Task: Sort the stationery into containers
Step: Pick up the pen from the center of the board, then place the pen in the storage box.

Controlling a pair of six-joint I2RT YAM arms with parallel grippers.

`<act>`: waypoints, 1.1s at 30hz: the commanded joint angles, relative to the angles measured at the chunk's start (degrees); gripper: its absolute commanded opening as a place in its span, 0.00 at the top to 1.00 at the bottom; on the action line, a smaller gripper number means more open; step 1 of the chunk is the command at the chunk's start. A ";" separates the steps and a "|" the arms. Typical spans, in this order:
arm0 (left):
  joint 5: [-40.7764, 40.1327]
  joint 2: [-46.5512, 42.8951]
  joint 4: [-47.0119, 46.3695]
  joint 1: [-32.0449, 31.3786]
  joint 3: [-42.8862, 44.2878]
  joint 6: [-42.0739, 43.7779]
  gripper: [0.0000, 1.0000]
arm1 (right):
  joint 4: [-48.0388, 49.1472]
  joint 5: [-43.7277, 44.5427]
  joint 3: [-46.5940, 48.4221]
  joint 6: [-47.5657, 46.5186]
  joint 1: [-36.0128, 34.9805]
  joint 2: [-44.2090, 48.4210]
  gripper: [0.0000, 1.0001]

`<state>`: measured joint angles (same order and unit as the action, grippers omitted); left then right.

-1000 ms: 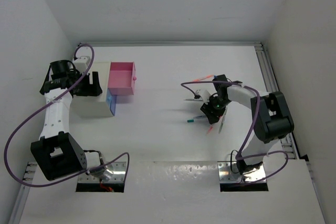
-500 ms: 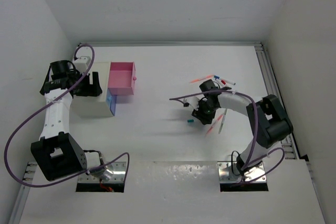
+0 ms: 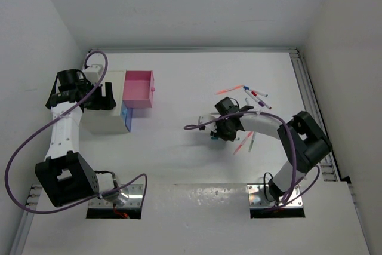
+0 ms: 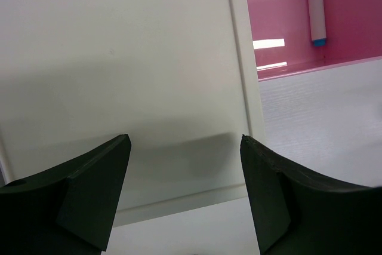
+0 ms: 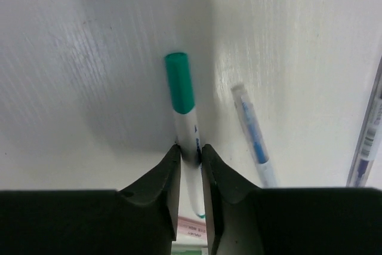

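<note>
Down near the arm bases, the right end effector (image 5: 191, 150) sits low over the desk (image 3: 179, 153), its 2 fingers pinched against either side of a green-capped marker (image 5: 181, 91). They grip the white barrel just behind the cap. The marker lies flat, so the grip comes from above and across its width, which should let it lift without rolling. Just beside it, not touching, lies a clear-capped blue pen (image 5: 253, 132), and another pen (image 5: 369, 141) shows at the right edge. The narrow pinch probably leaves these neighbours undisturbed.

Farther off on the left, the blue drawer-box (image 3: 126, 117) juts from the white cabinet (image 3: 104, 108). The left end effector (image 4: 185, 141) hangs above that cabinet with its jaws spread wide and nothing between them, likely parked clear of the drawers. Beyond it, the pink drawer-box (image 3: 138, 89) stands open and holds 1 white pen (image 4: 315, 4) with a blue tip. At the far side, several loose pens (image 3: 255, 95) lie on the desk, well apart from the 2 boxes.
</note>
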<state>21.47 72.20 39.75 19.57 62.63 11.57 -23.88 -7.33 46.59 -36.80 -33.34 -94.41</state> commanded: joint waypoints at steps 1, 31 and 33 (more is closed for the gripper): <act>-1.26 -1.01 1.65 0.73 -1.37 0.56 0.19 | 2.17 1.80 -3.08 -0.73 -1.20 -4.46 0.81; -2.49 0.92 0.68 0.91 -1.28 -0.50 0.20 | 18.96 -8.85 73.18 92.51 -6.65 -36.61 1.00; -2.49 0.92 0.59 1.08 -1.55 -0.32 0.20 | 18.35 -7.00 75.90 92.87 -7.08 -38.72 1.00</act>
<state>20.95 72.25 38.96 19.59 62.37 11.35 -10.20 -19.46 116.05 50.00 -39.05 -132.40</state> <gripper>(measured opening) 0.803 0.057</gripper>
